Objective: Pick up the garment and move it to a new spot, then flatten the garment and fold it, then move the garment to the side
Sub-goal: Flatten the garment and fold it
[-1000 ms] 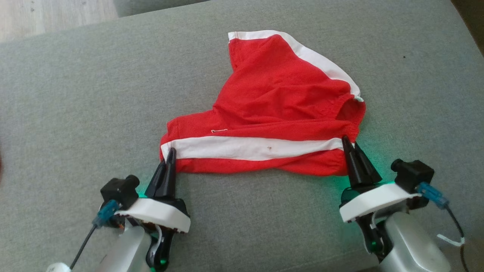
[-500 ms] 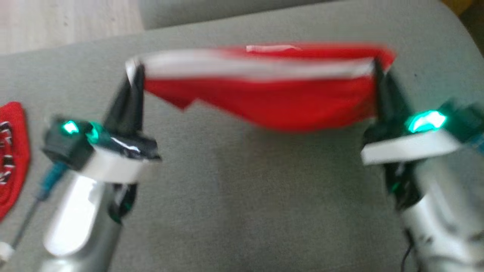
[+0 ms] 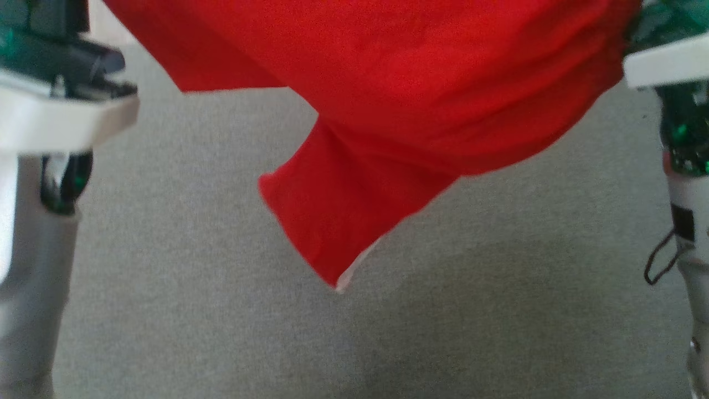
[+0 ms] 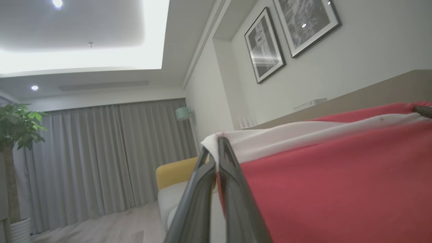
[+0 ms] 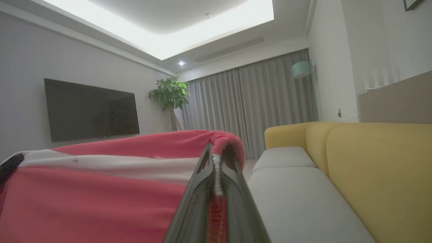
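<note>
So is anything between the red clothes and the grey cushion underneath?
Nothing visible. The red garment hangs from the left gripper and right gripper, both shut on its top edge, with open air between it and the grey cushion below.

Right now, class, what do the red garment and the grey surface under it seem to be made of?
The red garment: soft knit cloth, perhaps cotton jersey, matte; it hangs limp in folds. The grey surface: woven upholstery, matte; a fine flecked weave shows.

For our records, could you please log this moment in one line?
left gripper: shut on red fabric garment with white stripe | right gripper: same garment | garment: hanging above grey fabric cushion
</note>
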You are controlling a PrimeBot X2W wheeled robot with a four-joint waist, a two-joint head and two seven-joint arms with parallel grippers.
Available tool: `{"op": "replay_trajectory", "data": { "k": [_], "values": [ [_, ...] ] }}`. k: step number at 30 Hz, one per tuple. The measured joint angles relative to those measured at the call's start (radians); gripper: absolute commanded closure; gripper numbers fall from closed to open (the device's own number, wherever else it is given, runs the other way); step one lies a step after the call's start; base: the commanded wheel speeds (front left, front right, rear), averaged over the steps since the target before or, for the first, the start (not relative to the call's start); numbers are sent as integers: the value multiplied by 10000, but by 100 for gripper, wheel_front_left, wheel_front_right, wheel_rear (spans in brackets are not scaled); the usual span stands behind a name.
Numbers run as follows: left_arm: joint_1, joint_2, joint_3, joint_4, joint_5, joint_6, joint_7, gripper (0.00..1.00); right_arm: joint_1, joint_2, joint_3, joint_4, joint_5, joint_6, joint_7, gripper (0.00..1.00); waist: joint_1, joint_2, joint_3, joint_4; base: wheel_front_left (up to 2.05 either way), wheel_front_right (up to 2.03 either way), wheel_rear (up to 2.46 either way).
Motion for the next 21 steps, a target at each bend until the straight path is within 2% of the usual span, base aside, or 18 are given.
{"op": "replay_trajectory", "data": {
  "k": [5,9,13,17,21],
  "values": [
    [-960,-267,-107,1248,316,238,8,100,-1027,6,696,1106,-460,-2,6,100,3,0,804,140,0,0,0],
    [-2284,-537,-174,1964,918,525,-909,100,-2484,23,909,2171,-955,-2,-1191,100,4,-1,1399,277,0,0,0],
    [-3126,-798,-209,2063,1237,715,-1478,100,-3451,10,1009,3064,-1150,-2,-2314,100,4,-1,1602,535,0,0,0],
    [-2636,-936,-374,2067,1260,704,-1624,100,-3230,-15,1172,3643,-999,-2,-2558,100,2,0,1467,653,0,0,0],
    [-348,-1388,-479,1998,1164,715,-1624,100,-1616,-186,1695,4320,-608,-2,-2663,100,1,0,1174,737,0,0,0]
  ]
}}
